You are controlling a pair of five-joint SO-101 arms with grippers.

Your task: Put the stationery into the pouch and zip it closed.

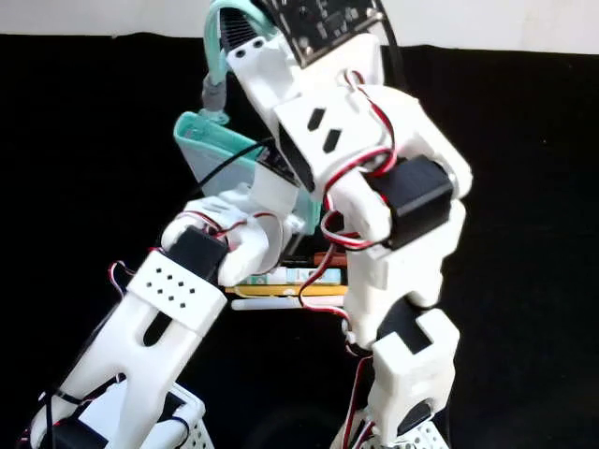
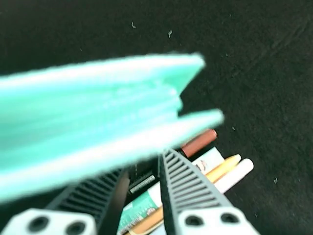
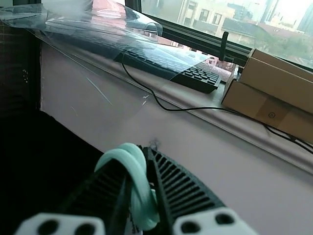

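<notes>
The teal pouch [image 1: 211, 150] hangs in the air above the black table, held between both arms. My right gripper [image 3: 139, 159] is shut on the pouch's teal loop strap [image 3: 137, 186], which shows at the top of the high view as the strap [image 1: 220, 37]. My left gripper [image 2: 144, 164] is shut on the lower lip of the pouch [image 2: 98, 107]. The stationery [image 1: 281, 281] lies on the table beneath: a brown pen [image 2: 198, 142], a yellow pencil [image 2: 222, 166], a white pen [image 2: 239, 171] and a green-labelled piece [image 2: 139, 208]. The pouch's opening is hidden.
The right arm [image 1: 393, 187] stands tall over the middle of the table and covers part of the pouch. The left arm [image 1: 178, 281] leans in from the lower left. Black cloth [image 1: 524, 140] covers the table; a pale wall [image 3: 220, 161] lies behind.
</notes>
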